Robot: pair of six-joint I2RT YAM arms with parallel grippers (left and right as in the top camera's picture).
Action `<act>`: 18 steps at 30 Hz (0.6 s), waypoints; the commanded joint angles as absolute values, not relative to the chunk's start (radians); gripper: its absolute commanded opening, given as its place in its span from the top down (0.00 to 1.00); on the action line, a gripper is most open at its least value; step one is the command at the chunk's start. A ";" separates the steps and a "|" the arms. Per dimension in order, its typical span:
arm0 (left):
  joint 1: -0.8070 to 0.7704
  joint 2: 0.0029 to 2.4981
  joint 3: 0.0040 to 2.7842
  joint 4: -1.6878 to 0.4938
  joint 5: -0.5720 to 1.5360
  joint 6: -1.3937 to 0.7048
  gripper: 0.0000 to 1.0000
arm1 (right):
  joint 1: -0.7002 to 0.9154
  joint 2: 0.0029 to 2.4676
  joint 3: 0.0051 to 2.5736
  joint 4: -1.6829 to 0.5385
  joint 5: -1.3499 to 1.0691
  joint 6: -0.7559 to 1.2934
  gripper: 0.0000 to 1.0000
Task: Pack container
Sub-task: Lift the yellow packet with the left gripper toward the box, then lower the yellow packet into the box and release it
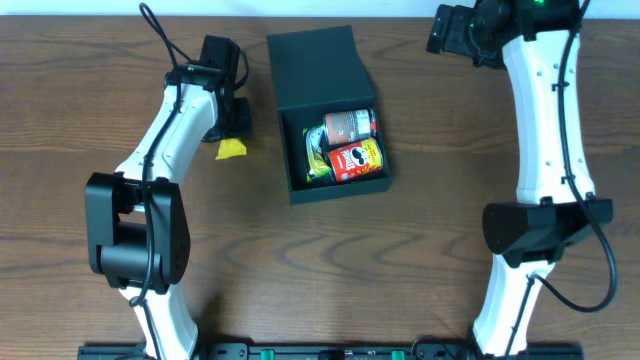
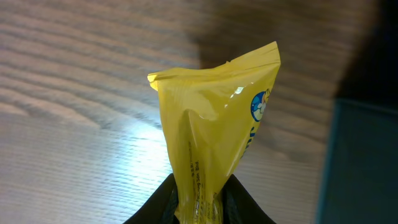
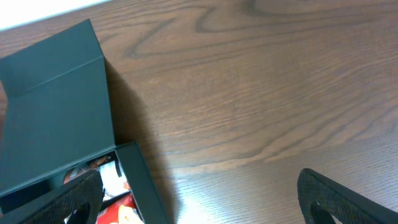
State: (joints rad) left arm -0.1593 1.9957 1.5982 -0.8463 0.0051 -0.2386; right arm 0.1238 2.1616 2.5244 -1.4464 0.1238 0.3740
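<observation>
The container (image 1: 340,188), a dark teal-black box, sits at the table's middle back with its flap lid (image 1: 315,65) open. Inside lie a brown snack can (image 1: 348,124), a red snack can (image 1: 357,160) and a green packet (image 1: 318,160). Left of the box, my left gripper (image 2: 200,208) is shut on the upper end of a yellow snack packet (image 2: 214,137), which hangs down from the jaws just over the wood. From overhead the packet (image 1: 231,149) shows beside the left gripper (image 1: 235,120). My right gripper (image 3: 205,205) hangs open and holds nothing, at the back right of the box (image 3: 56,112).
The brown wooden table (image 1: 430,240) surrounds the box. The container's wall (image 2: 360,162) rises close on the right in the left wrist view. Both arm bases stand at the front edge, left (image 1: 135,235) and right (image 1: 540,230).
</observation>
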 commanded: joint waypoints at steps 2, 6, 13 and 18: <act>-0.169 2.000 1.650 -0.864 0.058 -0.263 0.78 | 0.125 2.166 2.521 -1.446 0.123 0.363 0.01; -0.207 2.000 1.681 -0.884 0.071 -0.263 0.79 | 0.125 2.166 2.521 -1.438 0.123 0.363 0.01; -0.287 1.993 1.752 -0.934 0.072 -0.263 0.80 | 0.125 2.166 2.521 -1.428 0.123 0.363 0.01; -0.341 1.980 1.789 -0.945 0.083 -0.267 0.79 | 0.125 2.166 2.521 -1.424 0.123 0.363 0.01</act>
